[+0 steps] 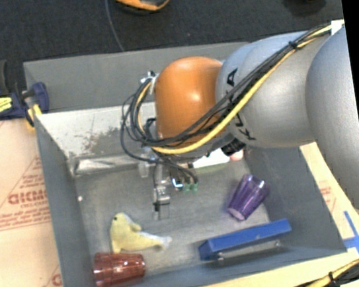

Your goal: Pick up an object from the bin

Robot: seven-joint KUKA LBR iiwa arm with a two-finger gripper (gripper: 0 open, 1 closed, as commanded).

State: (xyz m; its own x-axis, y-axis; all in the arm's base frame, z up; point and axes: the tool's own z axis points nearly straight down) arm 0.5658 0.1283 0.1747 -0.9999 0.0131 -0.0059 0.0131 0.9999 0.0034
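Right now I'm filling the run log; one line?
tool: above bin floor | nearest: yellow toy | others: purple cup, red cup, blue stapler

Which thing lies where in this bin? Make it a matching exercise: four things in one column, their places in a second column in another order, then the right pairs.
Things
1. purple cup
2. blue flat bar
3. dark red cup
4. yellow soft toy

Places in the bin, as the camera view shows them
A. lower left corner, lying on its side
B. along the lower wall, right of the middle
C. right part of the floor, lying on its side
D. left of the middle, just above the lower left corner

Pairs: 1-C, 2-B, 3-A, 4-D
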